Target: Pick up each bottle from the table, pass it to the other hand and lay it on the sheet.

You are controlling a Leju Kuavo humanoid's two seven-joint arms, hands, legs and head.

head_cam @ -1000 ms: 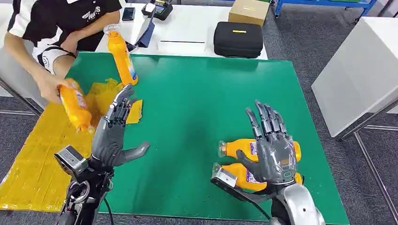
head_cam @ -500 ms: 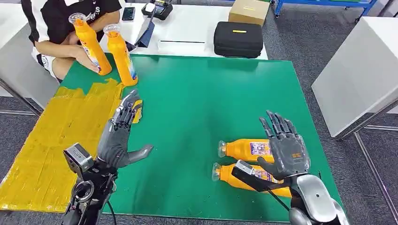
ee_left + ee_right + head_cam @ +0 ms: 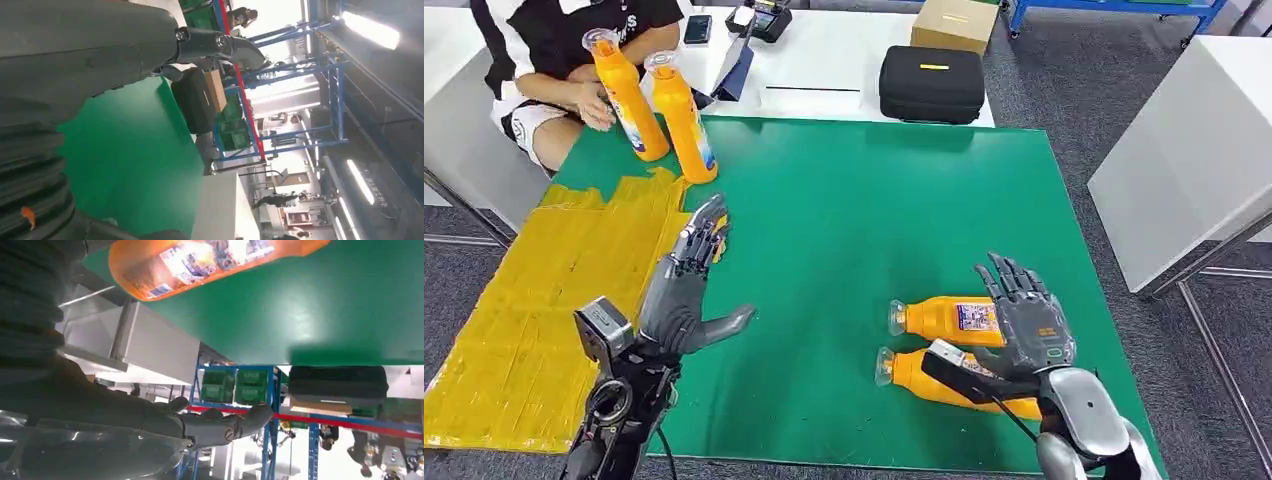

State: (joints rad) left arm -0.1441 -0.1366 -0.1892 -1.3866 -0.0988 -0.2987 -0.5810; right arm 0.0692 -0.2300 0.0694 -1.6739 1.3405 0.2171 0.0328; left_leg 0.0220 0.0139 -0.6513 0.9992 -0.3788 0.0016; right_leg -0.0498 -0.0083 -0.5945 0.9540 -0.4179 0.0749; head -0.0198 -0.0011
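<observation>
Two orange bottles lie side by side on the green table (image 3: pixel 844 220), the farther bottle (image 3: pixel 944 319) and the nearer bottle (image 3: pixel 934 378), caps pointing left. My right hand (image 3: pixel 1027 325) hovers open over their right ends, holding nothing. My left hand (image 3: pixel 686 285) is open with spread fingers beside the yellow sheet (image 3: pixel 554 290). Two more orange bottles (image 3: pixel 629 95) (image 3: pixel 684 118) stand upright at the far left, where a person's hand (image 3: pixel 589 100) touches one. In the right wrist view an orange bottle (image 3: pixel 210 260) lies on the green surface.
A person sits at the far left corner. Behind the green table, a white table carries a black case (image 3: pixel 931 84), a cardboard box (image 3: pixel 954 24) and a phone (image 3: pixel 697 29). A white cabinet (image 3: pixel 1194 150) stands to the right.
The person stood the bottle they were holding upright next to the other one. My right hand drew back and lowered toward the lying bottles. My left hand barely shifted.
</observation>
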